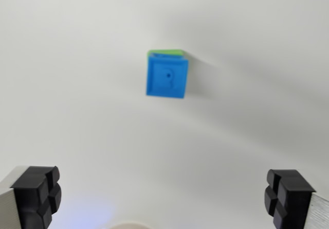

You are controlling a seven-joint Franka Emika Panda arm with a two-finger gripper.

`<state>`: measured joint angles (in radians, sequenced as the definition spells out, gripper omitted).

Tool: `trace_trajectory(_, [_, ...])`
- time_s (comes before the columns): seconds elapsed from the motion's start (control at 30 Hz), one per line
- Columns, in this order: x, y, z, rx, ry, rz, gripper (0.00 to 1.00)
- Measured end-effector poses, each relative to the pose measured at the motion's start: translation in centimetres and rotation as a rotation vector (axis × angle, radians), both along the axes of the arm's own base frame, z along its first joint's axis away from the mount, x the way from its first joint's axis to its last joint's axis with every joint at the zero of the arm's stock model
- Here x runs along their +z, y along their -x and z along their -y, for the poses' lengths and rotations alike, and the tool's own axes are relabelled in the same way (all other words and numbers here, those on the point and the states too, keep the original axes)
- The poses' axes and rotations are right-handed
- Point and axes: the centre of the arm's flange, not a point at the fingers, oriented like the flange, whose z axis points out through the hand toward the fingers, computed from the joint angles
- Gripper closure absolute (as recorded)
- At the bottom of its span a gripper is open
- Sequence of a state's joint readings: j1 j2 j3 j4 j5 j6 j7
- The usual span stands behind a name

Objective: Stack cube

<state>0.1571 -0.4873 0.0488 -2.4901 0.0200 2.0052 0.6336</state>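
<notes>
A blue cube (167, 77) sits on top of a green cube (164, 52), of which only a thin strip shows at the far edge. Both rest on the white surface, a little above the middle of the wrist view. My gripper (163, 198) hangs above and nearer than the stack, open wide and empty. Its black fingertips (37, 195) show at the bottom left and bottom right corners, well apart from the cubes.
The white tabletop (77, 110) fills the view, with soft shadows to the right of the stack. A pale rounded shape (131, 225) peeks in at the bottom edge.
</notes>
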Motion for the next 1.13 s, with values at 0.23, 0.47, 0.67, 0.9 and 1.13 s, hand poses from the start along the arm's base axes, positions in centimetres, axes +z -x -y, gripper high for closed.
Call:
trace_trajectory(0.23, [0.83, -0.01, -0.01, 0.0, 0.0, 0.0, 0.0])
trace_trajectory(0.47, [0.89, -0.02, -0.01, 0.0, 0.0, -0.001, 0.0])
trace_trajectory(0.67, [0.89, -0.02, -0.01, 0.0, 0.0, -0.001, 0.0])
trace_trajectory(0.9, [0.89, -0.02, -0.01, 0.0, 0.0, -0.001, 0.0])
trace_trajectory(1.13, [0.89, -0.02, -0.01, 0.0, 0.0, -0.001, 0.0])
